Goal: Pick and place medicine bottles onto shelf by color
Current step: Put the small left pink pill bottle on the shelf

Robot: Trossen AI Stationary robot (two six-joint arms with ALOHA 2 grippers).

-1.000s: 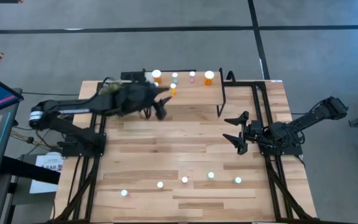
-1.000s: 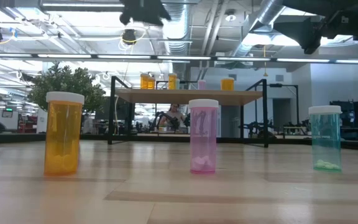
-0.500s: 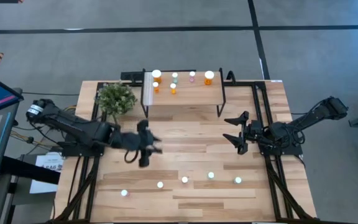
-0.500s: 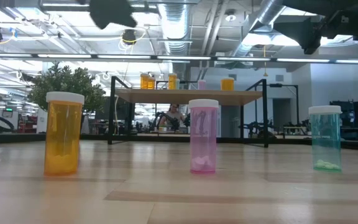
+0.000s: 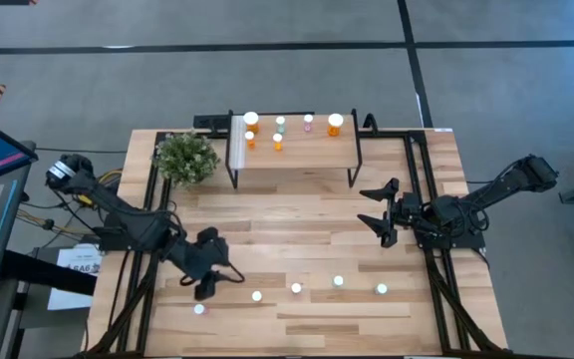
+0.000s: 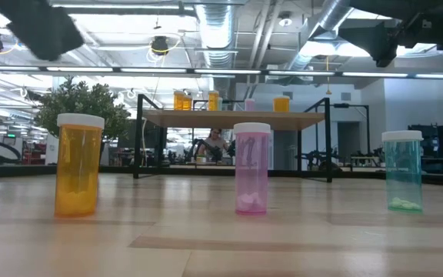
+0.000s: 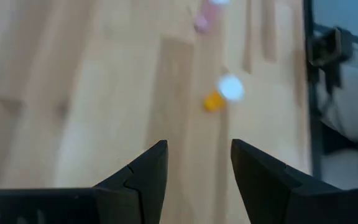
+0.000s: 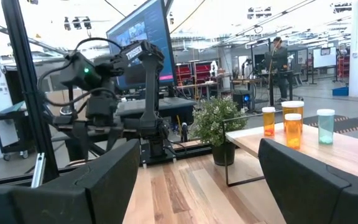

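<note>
**Left Gripper Over the Front Row of Bottles**

Over the near-left part of the wooden table (image 5: pixel 297 224), the left gripper (image 5: pixel 210 276) hangs with its jaws apart and nothing between them. Its wrist camera looks down past the two dark fingers (image 7: pixel 148 168) at an orange bottle (image 7: pixel 222 93) with a white cap standing on the bare planks, clear of the fingertips.

Five medicine bottles stand in a loose row along the front of the table: one at the left end (image 5: pixel 199 309), then others (image 5: pixel 257 296), (image 5: pixel 296 288), (image 5: pixel 338 281), and the last at the right end (image 5: pixel 382 289). From table level, an orange one (image 6: pixel 78 165), a pink one (image 6: pixel 251 168) and a pale green one (image 6: pixel 402 171) stand upright, well apart.

Farther back, the shelf (image 5: pixel 307 150) carries several bottles, orange ones toward its white-strip end and a larger orange one (image 5: pixel 335 124) near the other end. A potted plant (image 5: pixel 186 158) sits just beside it.

At the table's right edge, the right gripper (image 5: pixel 382 212) waits, jaws wide and empty.
</note>
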